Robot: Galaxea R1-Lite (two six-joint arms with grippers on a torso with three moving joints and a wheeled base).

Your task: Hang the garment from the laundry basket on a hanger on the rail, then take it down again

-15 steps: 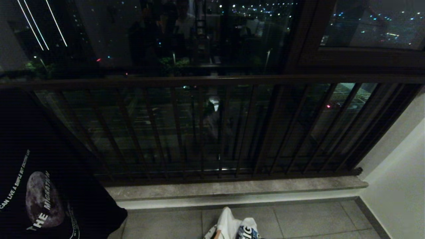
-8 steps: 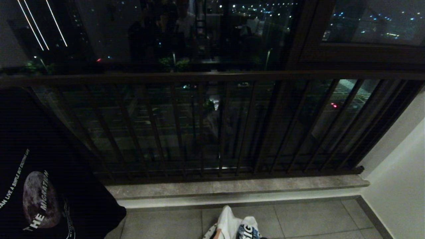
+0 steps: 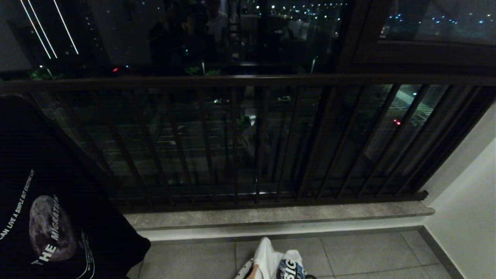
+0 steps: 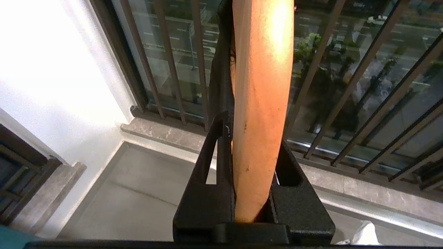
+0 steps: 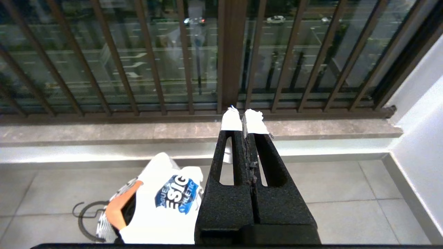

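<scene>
Left gripper [image 4: 254, 207] clamps the wooden hanger [image 4: 263, 103] carrying the black T-shirt [image 3: 50, 201]; right gripper [image 5: 245, 121] clenched, empty; judged next: lowering it toward the basket [image 5: 84, 221].

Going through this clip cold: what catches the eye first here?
The left gripper is clamped on a thick orange wooden hanger bar. A black printed T-shirt fills the head view's lower left before the dark metal balcony railing. A white garment with a blue logo is bunched in the laundry basket.
</scene>
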